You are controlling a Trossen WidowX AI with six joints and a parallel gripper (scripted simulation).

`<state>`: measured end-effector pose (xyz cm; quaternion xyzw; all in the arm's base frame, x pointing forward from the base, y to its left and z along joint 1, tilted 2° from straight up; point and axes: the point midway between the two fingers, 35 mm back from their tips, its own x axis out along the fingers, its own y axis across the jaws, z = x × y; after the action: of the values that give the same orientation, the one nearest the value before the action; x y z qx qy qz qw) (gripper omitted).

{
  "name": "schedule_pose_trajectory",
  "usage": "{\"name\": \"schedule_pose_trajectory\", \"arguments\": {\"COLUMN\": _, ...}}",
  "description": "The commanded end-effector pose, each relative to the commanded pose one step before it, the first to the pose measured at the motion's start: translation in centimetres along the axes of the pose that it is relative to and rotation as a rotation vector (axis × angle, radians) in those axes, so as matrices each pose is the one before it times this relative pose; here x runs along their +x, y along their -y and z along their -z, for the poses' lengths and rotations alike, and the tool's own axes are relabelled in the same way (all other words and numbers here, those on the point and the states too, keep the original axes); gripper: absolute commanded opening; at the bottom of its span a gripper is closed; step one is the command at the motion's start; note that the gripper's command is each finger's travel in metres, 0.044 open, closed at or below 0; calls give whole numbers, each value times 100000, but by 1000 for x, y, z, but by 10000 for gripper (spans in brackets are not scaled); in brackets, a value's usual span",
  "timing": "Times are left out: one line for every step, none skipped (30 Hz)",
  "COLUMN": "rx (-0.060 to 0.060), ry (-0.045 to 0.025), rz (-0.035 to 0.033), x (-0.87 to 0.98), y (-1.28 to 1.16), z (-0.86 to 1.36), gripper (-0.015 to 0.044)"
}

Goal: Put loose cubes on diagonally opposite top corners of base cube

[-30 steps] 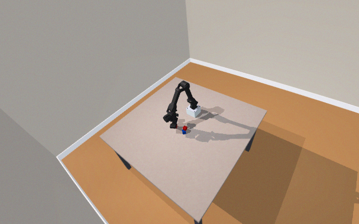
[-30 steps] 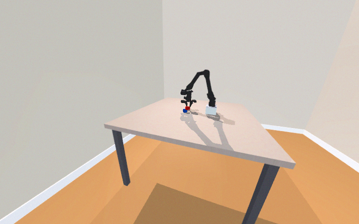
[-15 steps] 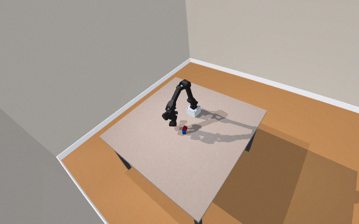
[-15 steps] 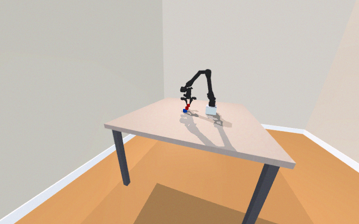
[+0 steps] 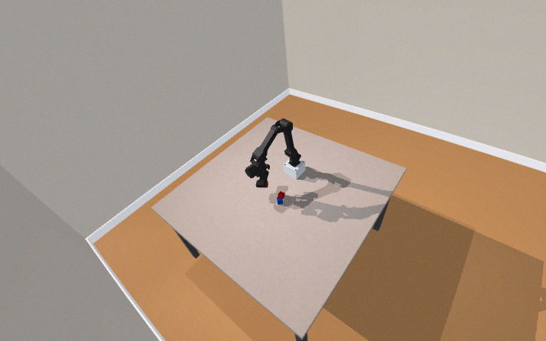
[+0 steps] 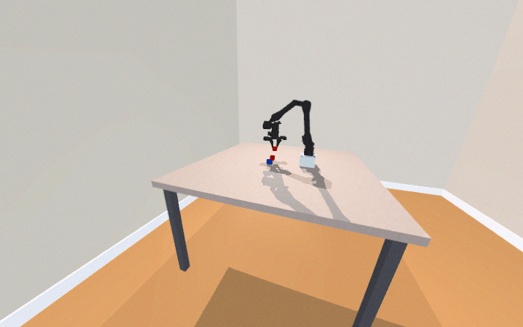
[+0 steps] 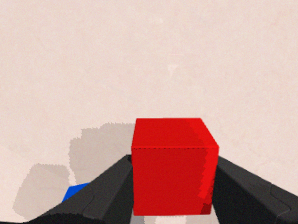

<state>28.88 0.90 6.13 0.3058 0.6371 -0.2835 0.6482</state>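
My gripper (image 6: 275, 147) (image 7: 170, 163) is shut on a red cube (image 5: 266, 184) (image 6: 275, 148) (image 7: 175, 181) and holds it raised above the table. In the top view the gripper mostly hides this cube. The blue base cube (image 5: 280, 201) (image 6: 269, 162) (image 7: 75, 192) sits on the table; in the wrist view only a sliver shows beside the left finger. The other red cube (image 5: 281, 195) (image 6: 272, 157) rests on the base cube, offset to one side. It is not visible in the wrist view. The held cube is apart from both, higher than the resting red cube in the exterior view.
The arm's white base block (image 5: 294, 170) (image 6: 307, 160) stands on the table (image 5: 232, 212) (image 6: 214, 174), to the right of the cubes in the exterior view. Shadows of the arm lie over the table around the cubes. The table's edges are well away from the cubes.
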Motion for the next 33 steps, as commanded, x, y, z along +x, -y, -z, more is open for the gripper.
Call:
{"name": "schedule_pose_trajectory", "arguments": {"rx": -165, "ry": 1003, "rz": -1312, "x": -1523, "y": -14, "z": 15, "gripper": 105}}
{"name": "schedule_pose_trajectory", "arguments": {"rx": 0, "ry": -2, "rz": 3, "x": -319, "y": 40, "z": 36, "gripper": 105}}
{"name": "schedule_pose_trajectory", "arguments": {"rx": 0, "ry": -2, "rz": 3, "x": -319, "y": 43, "z": 38, "gripper": 105}}
{"name": "schedule_pose_trajectory", "arguments": {"rx": 0, "ry": -2, "rz": 3, "x": -259, "y": 38, "z": 33, "gripper": 105}}
{"name": "schedule_pose_trajectory", "arguments": {"rx": 0, "ry": -1, "rz": 2, "x": -156, "y": 23, "z": 21, "gripper": 105}}
{"name": "schedule_pose_trajectory", "arguments": {"rx": 0, "ry": 0, "rz": 1, "x": -52, "y": 8, "z": 7, "gripper": 105}}
{"name": "schedule_pose_trajectory", "arguments": {"rx": 0, "ry": 0, "rz": 0, "x": 0, "y": 0, "z": 0, "gripper": 105}}
{"name": "schedule_pose_trajectory", "arguments": {"rx": -424, "ry": -3, "rz": -3, "x": 3, "y": -42, "z": 26, "gripper": 105}}
{"name": "schedule_pose_trajectory", "arguments": {"rx": -1271, "ry": -8, "rz": -10, "x": 9, "y": -125, "z": 79, "gripper": 105}}
{"name": "schedule_pose_trajectory", "arguments": {"rx": -2119, "ry": -13, "rz": -16, "x": 14, "y": -210, "z": 131, "gripper": 105}}
{"name": "schedule_pose_trajectory", "arguments": {"rx": -2559, "ry": -15, "rz": -20, "x": 18, "y": -256, "z": 156, "gripper": 105}}
{"name": "schedule_pose_trajectory", "arguments": {"rx": -2559, "ry": -15, "rz": -21, "x": 18, "y": -259, "z": 152, "gripper": 105}}
{"name": "schedule_pose_trajectory", "arguments": {"rx": -2559, "ry": -15, "rz": -21, "x": 18, "y": -262, "z": 149, "gripper": 105}}
{"name": "schedule_pose_trajectory", "arguments": {"rx": -2559, "ry": -14, "rz": -22, "x": 19, "y": -265, "z": 146, "gripper": 105}}
{"name": "schedule_pose_trajectory", "arguments": {"rx": -2559, "ry": -14, "rz": -22, "x": 19, "y": -268, "z": 142, "gripper": 105}}
{"name": "schedule_pose_trajectory", "arguments": {"rx": -2559, "ry": -14, "rz": -23, "x": 19, "y": -271, "z": 139, "gripper": 105}}
{"name": "schedule_pose_trajectory", "arguments": {"rx": -2559, "ry": -13, "rz": -24, "x": 20, "y": -274, "z": 135, "gripper": 105}}
{"name": "schedule_pose_trajectory", "arguments": {"rx": -2559, "ry": -13, "rz": -24, "x": 20, "y": -276, "z": 131, "gripper": 105}}
{"name": "schedule_pose_trajectory", "arguments": {"rx": -2559, "ry": -13, "rz": -25, "x": 20, "y": -279, "z": 128, "gripper": 105}}
{"name": "schedule_pose_trajectory", "arguments": {"rx": -2559, "ry": -12, "rz": -25, "x": 20, "y": -282, "z": 124, "gripper": 105}}
{"name": "schedule_pose_trajectory", "arguments": {"rx": -2559, "ry": -12, "rz": -26, "x": 21, "y": -284, "z": 120, "gripper": 105}}
{"name": "schedule_pose_trajectory", "arguments": {"rx": -2559, "ry": -12, "rz": -26, "x": 21, "y": -287, "z": 116, "gripper": 105}}
{"name": "schedule_pose_trajectory", "arguments": {"rx": -2559, "ry": -11, "rz": -27, "x": 21, "y": -289, "z": 113, "gripper": 105}}
{"name": "schedule_pose_trajectory", "arguments": {"rx": -2559, "ry": -11, "rz": -27, "x": 22, "y": -292, "z": 109, "gripper": 105}}
{"name": "schedule_pose_trajectory", "arguments": {"rx": -2559, "ry": -10, "rz": -28, "x": 22, "y": -294, "z": 105, "gripper": 105}}
{"name": "schedule_pose_trajectory", "arguments": {"rx": -2559, "ry": -10, "rz": -28, "x": 22, "y": -297, "z": 101, "gripper": 105}}
{"name": "schedule_pose_trajectory", "arguments": {"rx": -2559, "ry": -10, "rz": -29, "x": 23, "y": -299, "z": 97, "gripper": 105}}
{"name": "schedule_pose_trajectory", "arguments": {"rx": -2559, "ry": -9, "rz": -29, "x": 23, "y": -301, "z": 92, "gripper": 105}}
{"name": "schedule_pose_trajectory", "arguments": {"rx": -2559, "ry": -9, "rz": -30, "x": 23, "y": -303, "z": 88, "gripper": 105}}
{"name": "schedule_pose_trajectory", "arguments": {"rx": -2559, "ry": -8, "rz": -30, "x": 23, "y": -306, "z": 84, "gripper": 105}}
{"name": "schedule_pose_trajectory", "arguments": {"rx": -2559, "ry": -8, "rz": -31, "x": 24, "y": -308, "z": 80, "gripper": 105}}
{"name": "schedule_pose_trajectory", "arguments": {"rx": -2559, "ry": -7, "rz": -31, "x": 24, "y": -310, "z": 75, "gripper": 105}}
{"name": "schedule_pose_trajectory", "arguments": {"rx": -2559, "ry": -7, "rz": -31, "x": 24, "y": -312, "z": 71, "gripper": 105}}
